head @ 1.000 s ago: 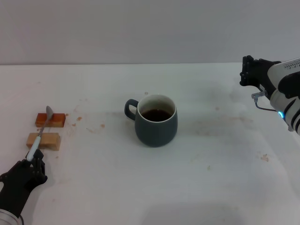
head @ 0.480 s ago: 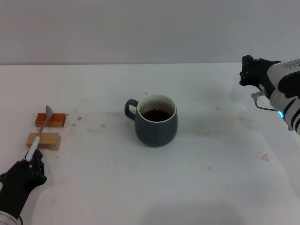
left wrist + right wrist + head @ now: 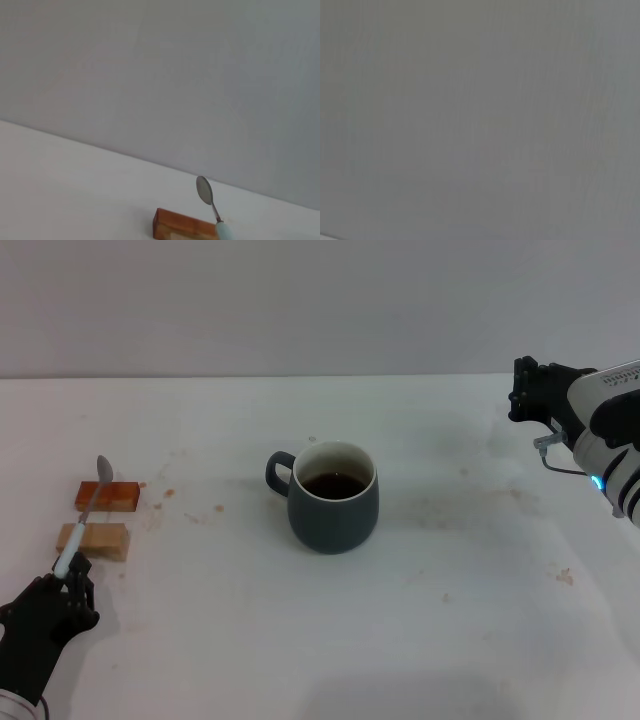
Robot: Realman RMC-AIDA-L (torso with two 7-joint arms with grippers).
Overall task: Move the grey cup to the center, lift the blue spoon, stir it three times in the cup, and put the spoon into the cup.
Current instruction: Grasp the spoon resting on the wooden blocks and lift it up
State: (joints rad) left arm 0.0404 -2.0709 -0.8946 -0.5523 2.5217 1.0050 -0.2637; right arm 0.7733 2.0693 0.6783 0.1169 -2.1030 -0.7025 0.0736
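Left gripper clamped on the handle tip of the blue spoon, bowl angled up and away over the orange block. Light, stiff, slick; likely to pivot held so far back. Grey cup well off toward centre. Right gripper parked; finger state impossible to tell.

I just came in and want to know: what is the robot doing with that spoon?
The left claw is shut on the handle end of the blue spoon, whose metal bowl is tipped up above the orange block and the tan block. The grey cup, with dark drink inside, sits mid-table. No stirring yet. The right claw is raised at the far right edge, holding nothing.
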